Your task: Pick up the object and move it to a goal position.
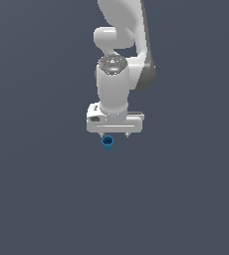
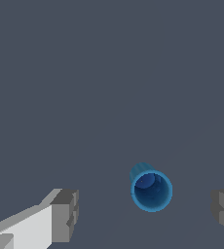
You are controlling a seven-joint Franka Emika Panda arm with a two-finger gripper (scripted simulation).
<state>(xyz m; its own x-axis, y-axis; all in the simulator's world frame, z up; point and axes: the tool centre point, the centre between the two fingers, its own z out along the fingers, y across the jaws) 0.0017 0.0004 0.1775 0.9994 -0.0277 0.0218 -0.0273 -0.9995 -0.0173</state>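
- White and blocky, the gripper (image 2: pixel 145 211) hangs with its grey ridged fingers (image 2: pixel 65 214) spread wide, holding nothing.
- Smooth, glossy white segments of the Panda arm (image 1: pixel 114 84) descend from the top of the exterior view, wrist pointing straight down.
- Bright blue and ribbed, the tiny cup-like cylinder (image 2: pixel 151 189) sits between the fingers on a plain slate-grey floor (image 2: pixel 109 73), its dark hollow mouth facing the wrist camera.
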